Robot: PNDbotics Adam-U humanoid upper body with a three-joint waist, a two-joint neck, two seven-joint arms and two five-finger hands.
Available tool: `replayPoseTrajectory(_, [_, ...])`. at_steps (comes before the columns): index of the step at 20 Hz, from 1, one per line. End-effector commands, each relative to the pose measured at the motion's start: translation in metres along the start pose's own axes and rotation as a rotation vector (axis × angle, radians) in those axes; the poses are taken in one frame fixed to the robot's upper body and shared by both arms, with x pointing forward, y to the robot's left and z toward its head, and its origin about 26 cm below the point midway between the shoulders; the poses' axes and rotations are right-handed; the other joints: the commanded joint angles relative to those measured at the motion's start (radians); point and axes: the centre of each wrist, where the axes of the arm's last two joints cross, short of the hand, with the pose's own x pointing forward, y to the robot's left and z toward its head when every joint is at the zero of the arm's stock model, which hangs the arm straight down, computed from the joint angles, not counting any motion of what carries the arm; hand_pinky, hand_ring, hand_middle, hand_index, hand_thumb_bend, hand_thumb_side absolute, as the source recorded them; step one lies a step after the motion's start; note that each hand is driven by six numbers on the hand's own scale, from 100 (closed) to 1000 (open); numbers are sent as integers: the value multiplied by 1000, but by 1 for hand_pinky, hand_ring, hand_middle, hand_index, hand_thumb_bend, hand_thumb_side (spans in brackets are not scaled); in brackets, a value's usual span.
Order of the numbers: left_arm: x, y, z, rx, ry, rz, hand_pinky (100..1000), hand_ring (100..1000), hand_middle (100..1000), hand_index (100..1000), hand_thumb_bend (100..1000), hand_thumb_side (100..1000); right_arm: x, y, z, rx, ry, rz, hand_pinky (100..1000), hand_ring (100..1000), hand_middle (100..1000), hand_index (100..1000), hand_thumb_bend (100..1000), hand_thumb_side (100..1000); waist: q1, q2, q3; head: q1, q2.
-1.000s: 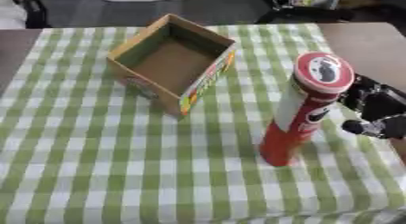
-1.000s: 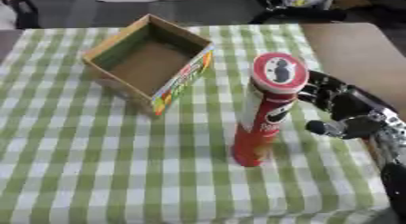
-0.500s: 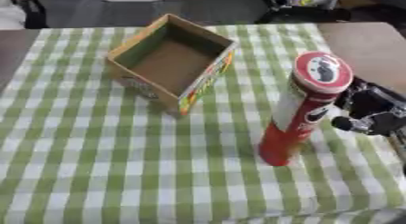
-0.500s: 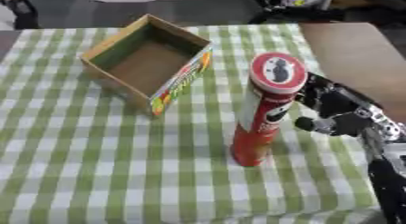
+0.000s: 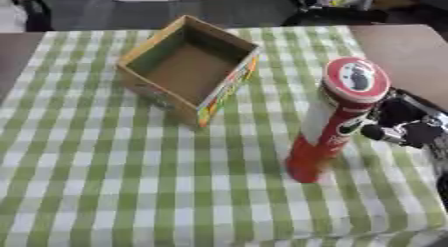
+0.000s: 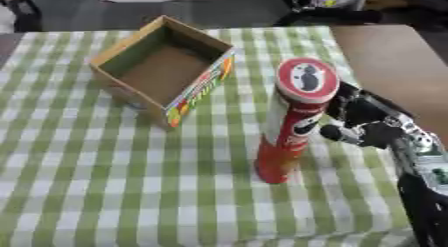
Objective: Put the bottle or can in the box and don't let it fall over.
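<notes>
There is 1 tall red can [image 6: 288, 128], standing upright toward the right edge of the table [image 5: 411, 46]. There is 1 open cardboard box [image 5: 187, 68], toward the table's far edge. 1 green-and-white checked cloth [image 5: 105, 176] covers most of the table. 1 robot hand [image 6: 363, 122], the right, shows beside the can at the right edge.

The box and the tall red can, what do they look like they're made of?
The box looks like cardboard: matte brown inside, thin walls, colourful print on one outer side. The tall red can looks like a printed paperboard or coated tube with a smooth, probably plastic lid; its slight sheen leaves the body's material open.
</notes>
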Motion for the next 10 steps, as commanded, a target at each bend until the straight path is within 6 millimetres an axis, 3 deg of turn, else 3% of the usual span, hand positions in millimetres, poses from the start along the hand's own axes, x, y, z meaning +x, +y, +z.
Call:
replayPoseTrajectory(1, [7,2,-4,-9,-20,-15,1000,1000,1000,794,200,766,13,-4,-6,23,-18,40,1000,1000,1000,1000,544,194,0,-6,0,-3,-9])
replayPoseTrajectory(10, [6,2,-4,-8,-19,-14,1000,1000,1000,794,200,766,13,-1,-8,44,-25,34,1000,1000,1000,1000,544,198,0,-5,1,-4,-8])
